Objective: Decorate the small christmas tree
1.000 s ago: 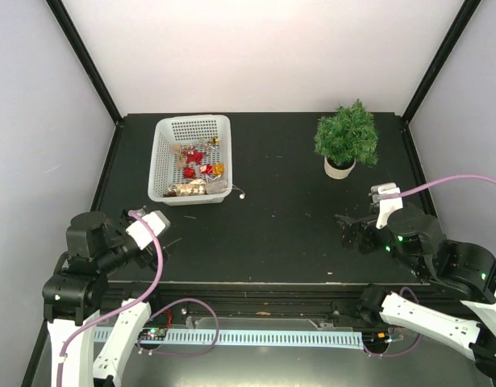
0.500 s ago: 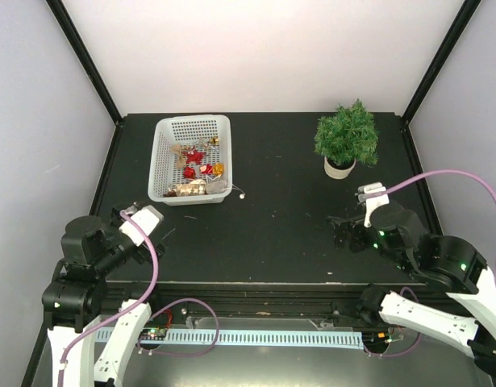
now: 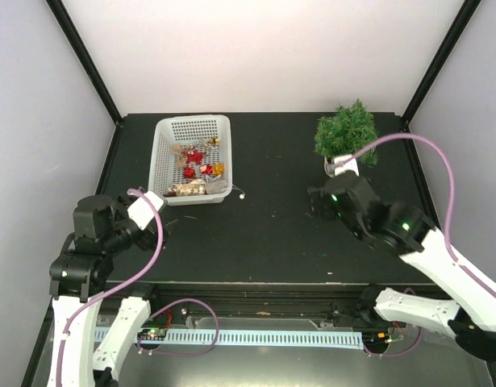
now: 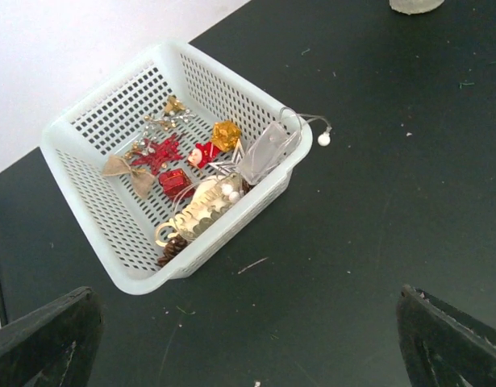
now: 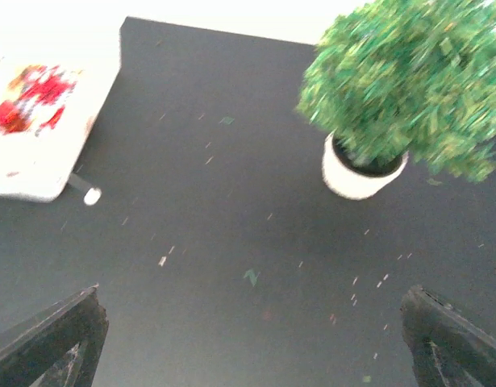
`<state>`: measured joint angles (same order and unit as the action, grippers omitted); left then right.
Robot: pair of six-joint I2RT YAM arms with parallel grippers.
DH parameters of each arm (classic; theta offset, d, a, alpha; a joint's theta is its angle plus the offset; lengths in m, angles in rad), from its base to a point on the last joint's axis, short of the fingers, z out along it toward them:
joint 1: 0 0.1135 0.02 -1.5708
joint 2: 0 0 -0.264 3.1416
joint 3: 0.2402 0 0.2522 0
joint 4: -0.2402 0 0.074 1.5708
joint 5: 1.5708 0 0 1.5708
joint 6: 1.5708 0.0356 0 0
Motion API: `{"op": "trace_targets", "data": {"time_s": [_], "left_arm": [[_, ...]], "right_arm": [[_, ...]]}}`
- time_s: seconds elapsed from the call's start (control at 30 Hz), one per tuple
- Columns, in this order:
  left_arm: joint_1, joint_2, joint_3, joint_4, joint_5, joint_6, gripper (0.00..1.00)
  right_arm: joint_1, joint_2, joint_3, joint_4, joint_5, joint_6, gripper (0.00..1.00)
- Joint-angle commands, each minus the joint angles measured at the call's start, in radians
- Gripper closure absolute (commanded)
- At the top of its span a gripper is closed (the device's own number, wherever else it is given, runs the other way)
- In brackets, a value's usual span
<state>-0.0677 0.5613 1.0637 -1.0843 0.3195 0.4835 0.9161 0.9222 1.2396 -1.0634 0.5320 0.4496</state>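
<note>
Tabletop (image 3: 272, 234), black and matte, keeps two stations well apart. The white perforated basket (image 3: 193, 120) sits far left within the left arm's reach, and the small christmas tree (image 3: 347, 133) stands upright at the far right, ahead of the right arm. That split suggests one arm is meant to fetch and the other to dress the tree.

The left gripper (image 4: 248, 343) hangs over the table near the basket's near side, its jaws spread wide and empty, apparently lining up a pick. The right gripper (image 5: 252, 339) hovers short of the tree, likewise wide apart and holding nothing.

The tree is bushy, dark green and spiky-needled, bare of decoration, in a round cream pot (image 5: 356, 179). Red, gold and silver ornaments (image 4: 179, 173) lie heaped in the basket. A small white bead (image 4: 323, 139) on a wire rests just outside its corner.
</note>
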Motion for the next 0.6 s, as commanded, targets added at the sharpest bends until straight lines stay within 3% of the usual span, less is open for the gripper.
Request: {"op": "trace_targets", "data": {"time_s": [0.0,0.2,0.4,0.57], "left_arm": [[-0.002,0.049,0.064,-0.012,0.041,-0.044,0.01],[-0.002,0.074,0.050,-0.002,0.070,-0.053,0.01],[-0.003,0.091,0.036,0.023,0.110,-0.043,0.01],[-0.003,0.113,0.005,0.065,0.127,-0.054,0.01]], "right_arm": [[-0.129,0.122,0.102,0.141,0.119,-0.010,0.00],[-0.574,0.208,0.122,0.295,-0.320,0.043,0.11],[-0.704,0.289,0.131,0.333,-0.417,0.079,0.23],[-0.839,0.304,0.059,0.405,-0.590,0.163,0.44]]}}
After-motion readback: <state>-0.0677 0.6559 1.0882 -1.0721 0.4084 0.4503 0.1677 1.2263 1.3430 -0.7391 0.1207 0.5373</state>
